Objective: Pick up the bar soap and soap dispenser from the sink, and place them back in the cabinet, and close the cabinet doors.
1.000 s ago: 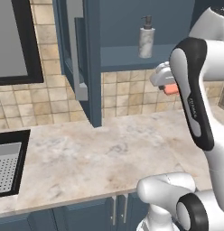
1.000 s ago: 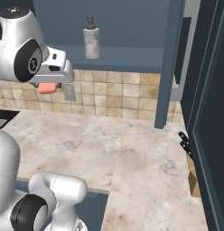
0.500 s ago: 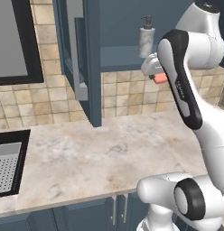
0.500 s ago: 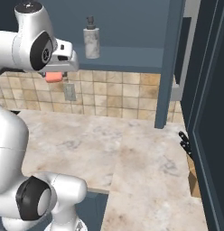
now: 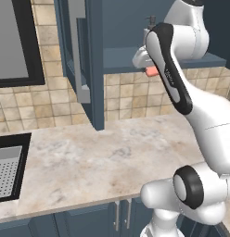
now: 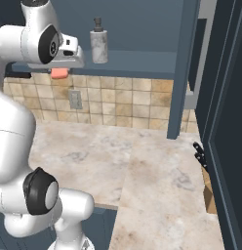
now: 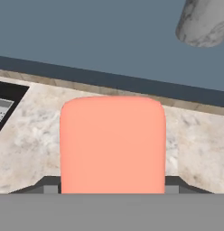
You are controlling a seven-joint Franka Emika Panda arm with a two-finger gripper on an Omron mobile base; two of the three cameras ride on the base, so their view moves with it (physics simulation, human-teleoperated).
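So the white arm's gripper (image 7: 113, 189) has risen a little from just below to the level of the dark blue cabinet shelf (image 6: 137, 57), jaws pinching the salmon-pink bar soap (image 7: 113, 144) at its front edge near the white-grey soap dispenser bottle (image 6: 99, 44), so placing looks next.

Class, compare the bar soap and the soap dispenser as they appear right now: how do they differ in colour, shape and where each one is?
Colour: the bar soap is salmon pink; the soap dispenser is marbled white-grey with a dark pump top.
Shape: the bar soap is a flat rounded block; the soap dispenser is an upright cylinder.
Place: the soap dispenser stands on the cabinet's blue shelf; the bar soap is held in the gripper, off the shelf, over the counter.
Shared: both are small.
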